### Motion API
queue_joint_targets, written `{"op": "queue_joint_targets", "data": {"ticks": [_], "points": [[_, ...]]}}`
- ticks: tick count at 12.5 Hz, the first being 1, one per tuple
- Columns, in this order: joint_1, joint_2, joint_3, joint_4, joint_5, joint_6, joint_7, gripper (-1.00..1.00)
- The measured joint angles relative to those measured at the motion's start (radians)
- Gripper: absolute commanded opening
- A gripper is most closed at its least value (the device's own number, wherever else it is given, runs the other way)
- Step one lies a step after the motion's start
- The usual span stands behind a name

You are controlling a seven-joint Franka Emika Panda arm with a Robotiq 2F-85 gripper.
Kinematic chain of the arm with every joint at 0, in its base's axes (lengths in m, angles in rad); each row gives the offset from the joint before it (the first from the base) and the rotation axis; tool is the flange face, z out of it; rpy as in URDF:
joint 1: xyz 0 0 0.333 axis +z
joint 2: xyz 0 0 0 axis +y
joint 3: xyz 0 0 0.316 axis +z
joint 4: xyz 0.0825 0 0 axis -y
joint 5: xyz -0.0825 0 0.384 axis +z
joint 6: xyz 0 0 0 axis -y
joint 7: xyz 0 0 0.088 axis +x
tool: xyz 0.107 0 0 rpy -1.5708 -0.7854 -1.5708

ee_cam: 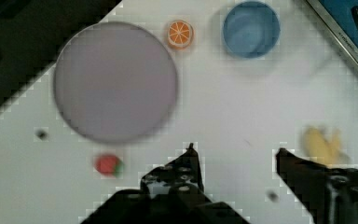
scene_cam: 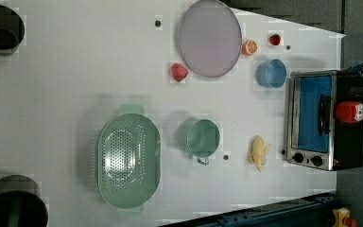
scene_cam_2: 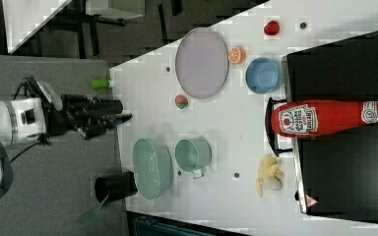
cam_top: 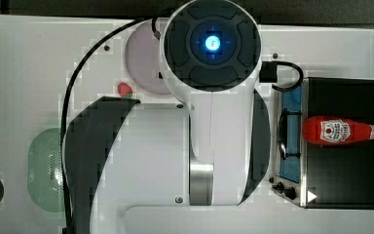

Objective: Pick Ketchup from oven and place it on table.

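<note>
The ketchup [cam_top: 341, 130], a red bottle with a white label and cap, lies on its side on the black top of the oven [cam_top: 343, 185], cap pointing away from the glass door. It appears again as the ketchup [scene_cam_2: 325, 118] in the right view and the ketchup [scene_cam: 354, 112] in the left view. My gripper [scene_cam_2: 120, 115] hangs high over the white table [scene_cam: 75, 71], far from the oven [scene_cam_2: 344, 172]. In the wrist view my gripper [ee_cam: 235, 149] is open with nothing between its fingers and bare table below.
On the table lie a purple plate [scene_cam: 210, 38], a strawberry [scene_cam: 178, 72], an orange slice [scene_cam: 249, 47], a blue bowl [scene_cam: 271, 73], a green colander [scene_cam: 129, 161], a green cup [scene_cam: 202, 138] and a banana [scene_cam: 259, 152] near the oven door [scene_cam: 312, 120].
</note>
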Motion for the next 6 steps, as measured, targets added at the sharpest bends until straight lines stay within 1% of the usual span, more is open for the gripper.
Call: {"op": "queue_joint_targets", "data": {"ticks": [1, 2, 3, 5, 6], "points": [[-0.001, -0.062, 0.0, -0.064, -0.002, -0.119, -0.009, 0.59], [0.003, -0.137, -0.003, -0.119, -0.002, -0.202, -0.009, 0.81], [0.001, -0.208, -0.006, -0.141, -0.002, -0.217, -0.009, 1.0], [-0.013, -0.298, -0.006, -0.105, 0.003, -0.192, -0.011, 1.0], [-0.015, -0.317, -0.011, -0.068, -0.009, -0.18, -0.011, 1.0]]}}
